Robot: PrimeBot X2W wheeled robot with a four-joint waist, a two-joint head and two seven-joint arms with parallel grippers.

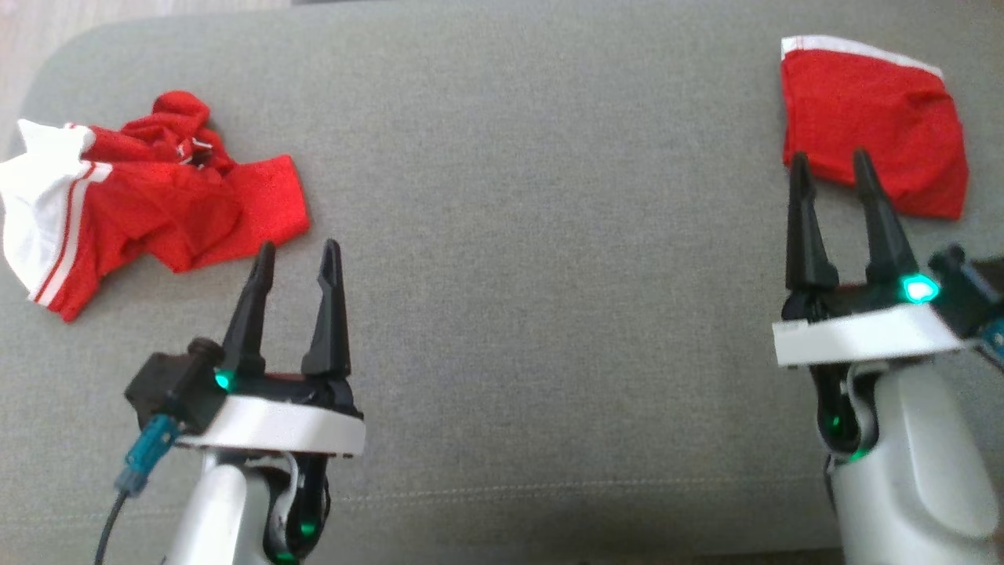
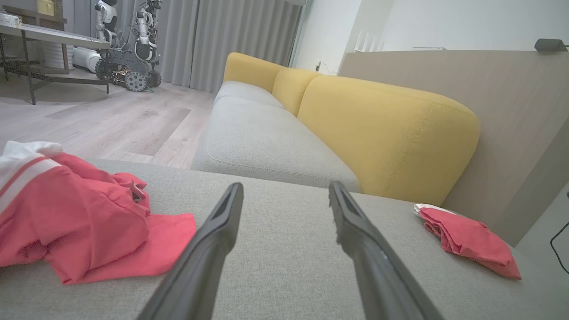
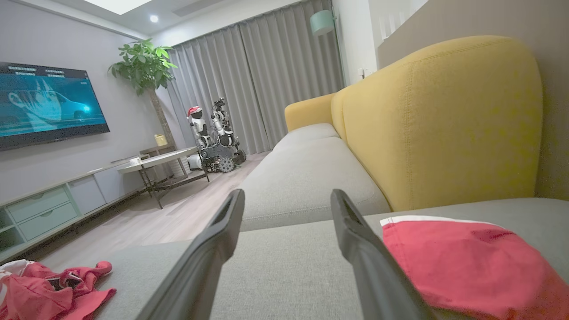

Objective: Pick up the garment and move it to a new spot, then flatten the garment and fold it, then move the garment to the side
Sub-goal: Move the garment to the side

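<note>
The grey seat cushion (image 1: 549, 259) is the largest surface in the head view. Its rounded corner lies at 10 o'clock, with wooden floor (image 1: 23, 31) beyond that edge. A stitched seam (image 1: 549, 493) runs along the 6 o'clock side. You have open, bare fabric across the whole middle, from 12 to 6 o'clock.

In the wrist views, the yellow backrest (image 2: 386, 133) bounds the cushion on the far side.

The crumpled garment (image 1: 149, 196), red with white striped trim, lies at 9 o'clock. Its white part reaches close to the cushion's left edge.

The folded garment (image 1: 871, 118), red with a white band, lies flat at 2 o'clock, near the right edge.

The left gripper (image 1: 299, 246) sits at 7 o'clock, fingers spread and empty, tips just beside the crumpled garment's near hem, not touching.

The right gripper (image 1: 830, 155) sits at 4 o'clock, fingers spread and empty. Its tips overlap the folded garment's near edge; you cannot tell whether they touch it.
</note>
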